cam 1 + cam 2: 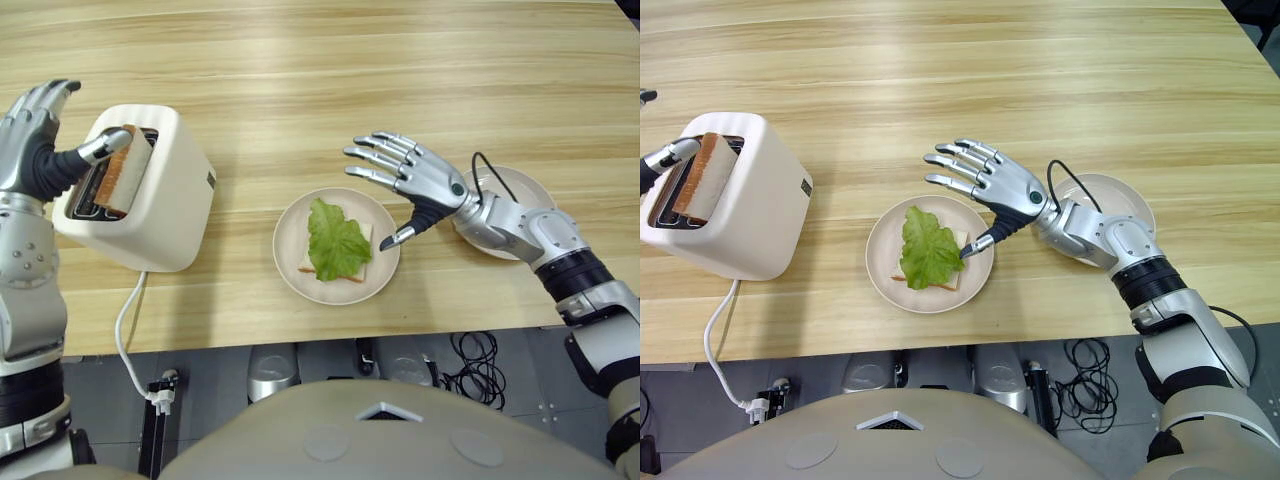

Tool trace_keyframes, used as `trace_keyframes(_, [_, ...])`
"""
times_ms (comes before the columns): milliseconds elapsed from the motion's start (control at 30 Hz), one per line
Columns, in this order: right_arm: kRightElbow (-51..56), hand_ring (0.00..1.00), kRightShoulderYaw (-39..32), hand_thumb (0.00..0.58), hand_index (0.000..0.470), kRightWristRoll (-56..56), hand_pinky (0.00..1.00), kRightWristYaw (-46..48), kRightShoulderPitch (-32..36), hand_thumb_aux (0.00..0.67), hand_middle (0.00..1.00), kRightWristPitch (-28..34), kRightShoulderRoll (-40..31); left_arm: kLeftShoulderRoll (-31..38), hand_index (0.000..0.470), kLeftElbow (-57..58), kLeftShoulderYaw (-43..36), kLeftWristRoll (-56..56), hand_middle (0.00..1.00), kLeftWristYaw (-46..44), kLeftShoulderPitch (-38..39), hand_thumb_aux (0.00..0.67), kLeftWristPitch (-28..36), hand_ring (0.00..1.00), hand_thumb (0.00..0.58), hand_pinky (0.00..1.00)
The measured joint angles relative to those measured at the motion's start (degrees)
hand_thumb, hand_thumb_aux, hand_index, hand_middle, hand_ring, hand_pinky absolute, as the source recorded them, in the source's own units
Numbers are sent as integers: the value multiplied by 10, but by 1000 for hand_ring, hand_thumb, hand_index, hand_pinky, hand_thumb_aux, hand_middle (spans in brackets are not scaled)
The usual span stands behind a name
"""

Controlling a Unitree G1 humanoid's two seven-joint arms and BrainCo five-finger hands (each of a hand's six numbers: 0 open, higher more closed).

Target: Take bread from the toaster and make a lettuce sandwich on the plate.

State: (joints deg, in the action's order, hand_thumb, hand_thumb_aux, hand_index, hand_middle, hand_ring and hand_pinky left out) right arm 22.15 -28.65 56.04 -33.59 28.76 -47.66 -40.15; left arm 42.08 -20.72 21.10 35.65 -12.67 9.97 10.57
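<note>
Right hand (425,175) is hovering splayed, empty, at plate's (289,248) three o'clock; open left hand (35,140) is hovering over toaster's (170,205) bread (122,175).

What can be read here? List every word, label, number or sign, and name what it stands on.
No text can be read.
toaster: a small dark marking on its side wall, too small to read.
plate, lettuce, bread slice in the toaster, second plate, table: no print visible.
</note>
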Motion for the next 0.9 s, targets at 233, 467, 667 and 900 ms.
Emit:
trace_keyframes(233, [1,0,9,0,0,-3,0,9,-3,0,0,1,6,-2,0,3,-47,60,0,-7,23,0,30,0,0,0])
trace_keyframes(467, [0,0,13,0,0,-3,0,8,-9,0,0,1,8,-1,460,3,-55,69,0,-27,40,670,55,0,580,0])
trace_keyframes(667, [0,0,17,0,0,-2,0,8,-26,0,0,2,9,3,460,9,-47,70,0,-23,19,670,64,0,580,0])
trace_keyframes(900, [2,0,20,0,0,4,0,8,-27,0,0,10,17,0,460,3,-47,66,8,1,-28,670,57,8,580,8])
